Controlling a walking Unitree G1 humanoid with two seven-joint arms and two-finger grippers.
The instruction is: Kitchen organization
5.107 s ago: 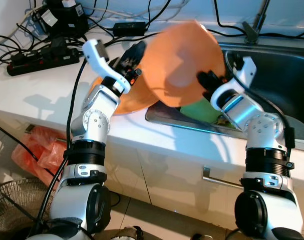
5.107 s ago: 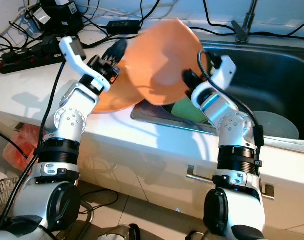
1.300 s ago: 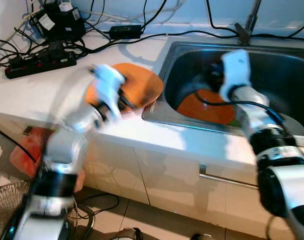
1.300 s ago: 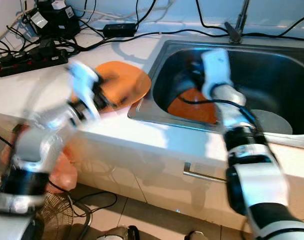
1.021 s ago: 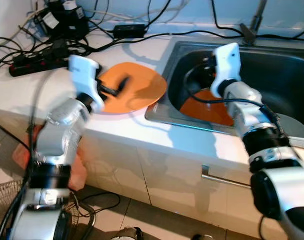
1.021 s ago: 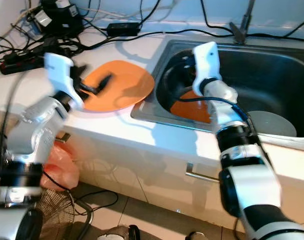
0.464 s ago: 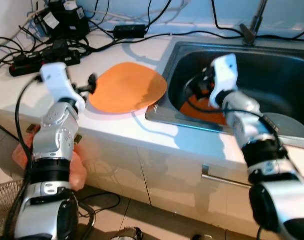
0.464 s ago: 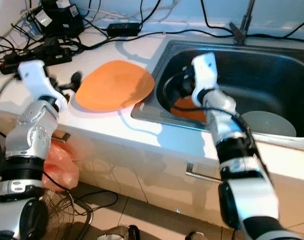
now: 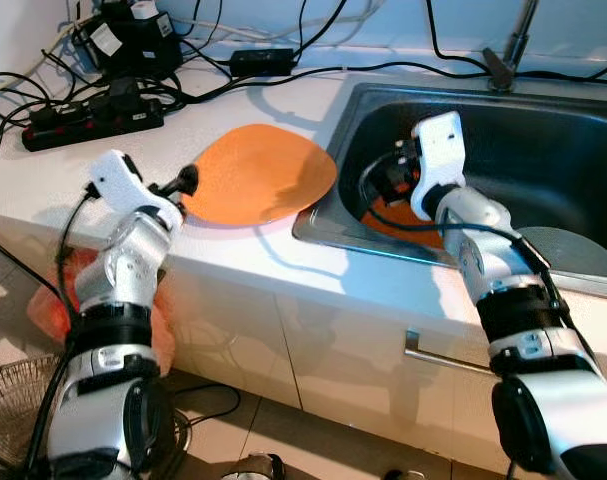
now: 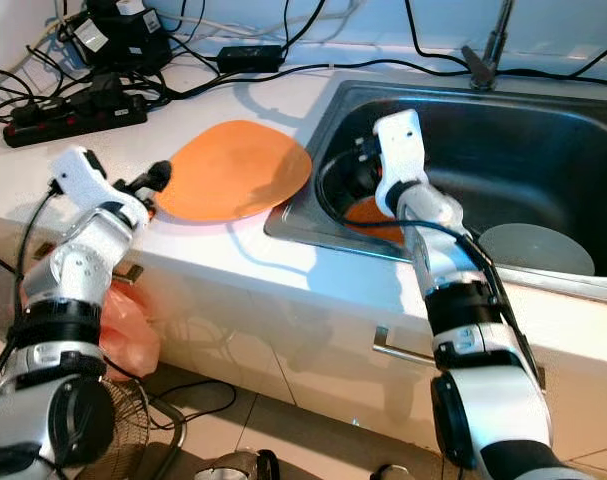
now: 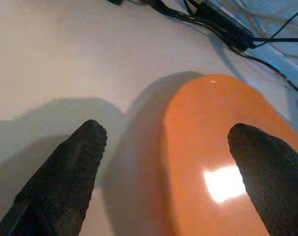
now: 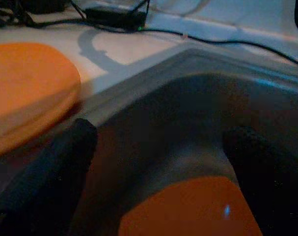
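Take the sink (image 9: 583, 110) as your landmark. An orange plate (image 9: 255, 173) lies flat on the white counter (image 9: 73, 170) just beside the sink's left rim, its edge near that rim. Your left gripper (image 11: 163, 147) hovers at the plate's far side from the sink, fingers (image 11: 72, 162) spread apart with nothing between them, one over bare counter and one over the plate. In the head view it sits just off the plate's edge, not touching it.

Your right gripper (image 12: 158, 147) hovers just above the sink at its left end, fingers (image 12: 65, 152) wide apart and empty. A second orange dish (image 12: 193, 209) lies on the sink bottom below it. A grey plate (image 10: 538, 248) rests further right in the sink. Behind the counter plate, a power strip (image 9: 93, 118) and cables (image 9: 273, 40) run along the wall, left of the sink.
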